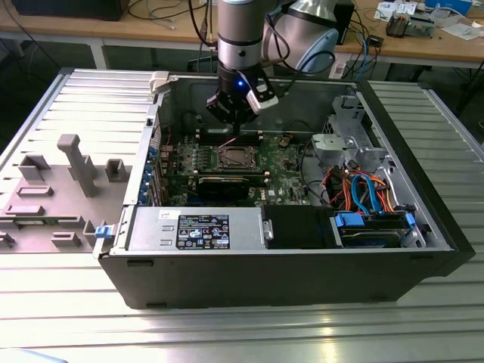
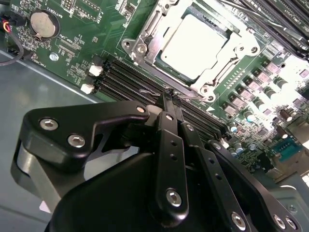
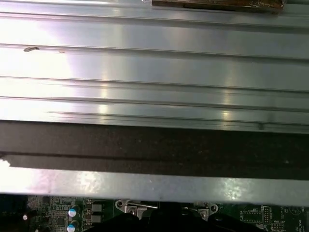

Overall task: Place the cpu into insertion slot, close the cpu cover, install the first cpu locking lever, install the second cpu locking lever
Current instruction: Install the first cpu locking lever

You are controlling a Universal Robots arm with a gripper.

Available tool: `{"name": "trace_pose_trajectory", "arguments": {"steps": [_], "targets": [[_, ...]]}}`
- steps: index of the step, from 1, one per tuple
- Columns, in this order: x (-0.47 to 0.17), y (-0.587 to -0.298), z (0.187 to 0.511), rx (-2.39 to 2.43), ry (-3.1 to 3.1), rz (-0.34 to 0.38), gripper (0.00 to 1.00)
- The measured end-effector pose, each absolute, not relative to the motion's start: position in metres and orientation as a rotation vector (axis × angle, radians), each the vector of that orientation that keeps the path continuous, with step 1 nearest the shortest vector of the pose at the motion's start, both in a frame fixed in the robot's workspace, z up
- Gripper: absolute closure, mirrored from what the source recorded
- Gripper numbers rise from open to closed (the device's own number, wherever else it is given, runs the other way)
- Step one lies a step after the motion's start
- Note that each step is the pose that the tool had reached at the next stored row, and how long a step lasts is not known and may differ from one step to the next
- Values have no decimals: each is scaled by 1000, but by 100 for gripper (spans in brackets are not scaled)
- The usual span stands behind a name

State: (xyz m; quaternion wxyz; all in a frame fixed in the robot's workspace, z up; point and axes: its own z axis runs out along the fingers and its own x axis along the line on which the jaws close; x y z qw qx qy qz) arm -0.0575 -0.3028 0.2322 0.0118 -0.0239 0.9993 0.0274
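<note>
In the second wrist view the cpu lies flat in the insertion slot, its silver top showing through the window of the cpu cover, which lies down over it. My gripper has its two black fingers pressed together. Their tips sit at the socket's edge, against a thin wire locking lever. I cannot tell whether the lever is pinched or only touched. In the exterior view my gripper hangs inside the open computer case, just behind the insertion slot on the green motherboard.
Long black memory slots run beside the socket, and a coin battery sits farther off. The case also holds a power supply, a drive bay and coloured cables. The case wall is close by.
</note>
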Motion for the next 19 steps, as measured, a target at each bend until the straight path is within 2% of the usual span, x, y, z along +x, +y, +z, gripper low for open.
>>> {"name": "trace_pose_trajectory", "arguments": {"steps": [19], "targets": [[-45,-302,221,-75,3116,86,89]]}}
